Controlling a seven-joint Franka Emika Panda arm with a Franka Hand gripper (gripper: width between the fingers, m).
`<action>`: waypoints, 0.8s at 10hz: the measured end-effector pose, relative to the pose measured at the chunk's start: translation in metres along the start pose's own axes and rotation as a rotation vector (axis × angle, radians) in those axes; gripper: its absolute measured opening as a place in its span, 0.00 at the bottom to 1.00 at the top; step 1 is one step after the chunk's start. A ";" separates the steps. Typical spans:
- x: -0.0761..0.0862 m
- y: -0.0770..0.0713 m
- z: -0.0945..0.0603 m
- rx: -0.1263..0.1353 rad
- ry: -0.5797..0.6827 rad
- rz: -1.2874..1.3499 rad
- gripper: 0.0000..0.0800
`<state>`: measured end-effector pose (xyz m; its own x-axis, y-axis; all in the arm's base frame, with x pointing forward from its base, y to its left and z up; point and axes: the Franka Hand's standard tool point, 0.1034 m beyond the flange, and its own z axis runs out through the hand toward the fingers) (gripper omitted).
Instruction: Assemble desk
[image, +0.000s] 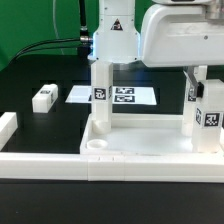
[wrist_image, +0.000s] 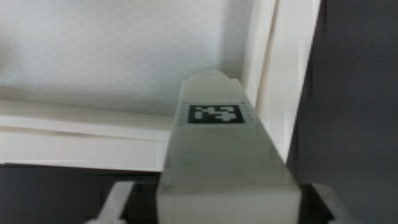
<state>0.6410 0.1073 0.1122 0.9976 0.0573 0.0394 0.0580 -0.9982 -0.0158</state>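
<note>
Fingers (wrist_image: 210, 208): in the wrist view the two dark fingers sit against opposite faces of a white square leg (wrist_image: 217, 150), clamped on it. The exterior view shows a finger against the leg's upper end; there the arm's white wrist housing (image: 113, 35) is above the same leg (image: 101, 95).

Arm pose: vertical, wrist directly above the held leg, which stands upright at the desk top's corner on the exterior view's right. Whether the leg is seated in a socket cannot be told.

The wrist view alone shows the tag on the leg close up, with the desk top's (wrist_image: 107, 70) white floor and rim behind. The exterior view alone shows the layout: the desk top (image: 140, 145) lies on the black surface (image: 40, 70), tray side up, a round socket (image: 96, 146) visible in its near corner.

Count: four legs visible. One held; a second leg (image: 198, 108) upright at the desk top's left in the exterior view, tag facing the camera; a third upright behind the held one; a fourth leg (image: 45, 97) lying loose on the surface, well apart. One marker board (image: 115, 95) lies behind the desk top. Low white border wall (image: 40, 163) pieces run along the front.
</note>
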 end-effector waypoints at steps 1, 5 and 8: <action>0.000 0.000 0.000 0.000 0.000 0.000 0.36; -0.002 0.001 0.001 0.002 -0.003 0.463 0.36; -0.005 0.018 -0.001 -0.025 0.002 0.690 0.37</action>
<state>0.6371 0.0888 0.1127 0.8056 -0.5917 0.0307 -0.5915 -0.8062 -0.0147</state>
